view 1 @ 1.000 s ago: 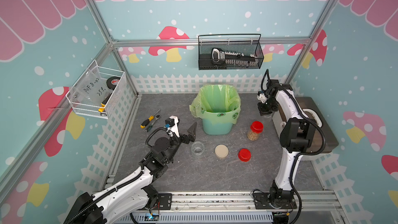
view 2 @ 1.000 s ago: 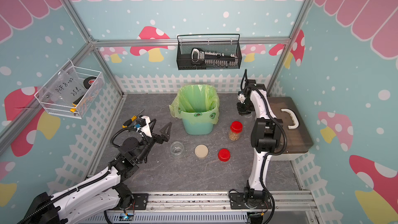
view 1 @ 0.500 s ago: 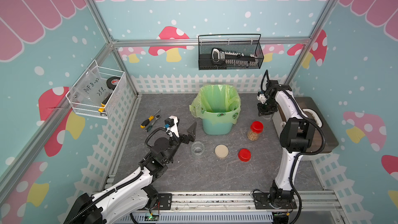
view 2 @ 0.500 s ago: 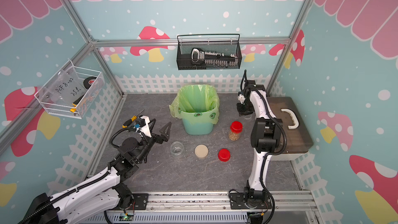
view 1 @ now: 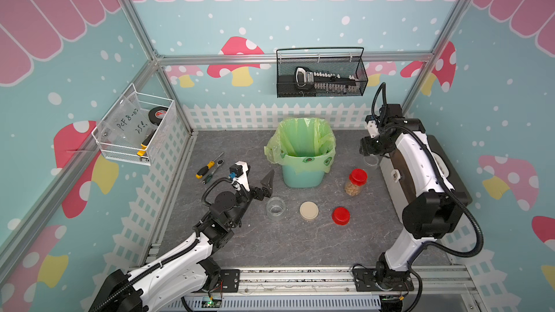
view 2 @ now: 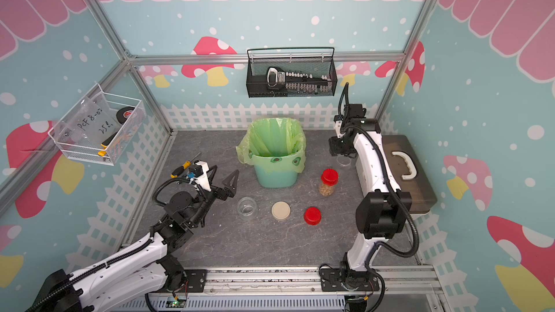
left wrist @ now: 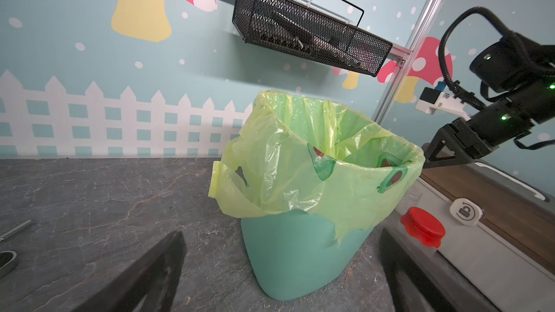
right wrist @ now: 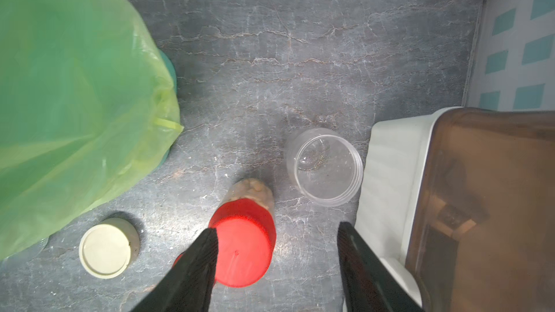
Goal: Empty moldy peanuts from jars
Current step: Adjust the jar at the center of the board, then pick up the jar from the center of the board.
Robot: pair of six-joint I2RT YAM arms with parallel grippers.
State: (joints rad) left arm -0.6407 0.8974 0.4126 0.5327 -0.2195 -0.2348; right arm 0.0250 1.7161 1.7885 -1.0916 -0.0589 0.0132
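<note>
**Both grippers released, empty**

Left gripper (view 1: 258,180) gapes beside an empty jar (view 1: 275,207). Only the right wrist view shows the right gripper (right wrist: 276,229) parted near a lidless jar (right wrist: 327,166). Moldy peanuts (view 1: 351,189) sit in the red-capped jar (view 1: 355,182) on the tabletop (view 1: 300,250).

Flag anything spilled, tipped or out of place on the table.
No spill shows. The beige lid and loose red lid lie apart from the empty jars, which stand upright. Nothing else stands out.

The left end effector (view 1: 255,180) gapes wide left of desk (view 1: 300,244) centre; the right end effector (view 1: 370,150) points down near the far right corner, jaws parted.
</note>
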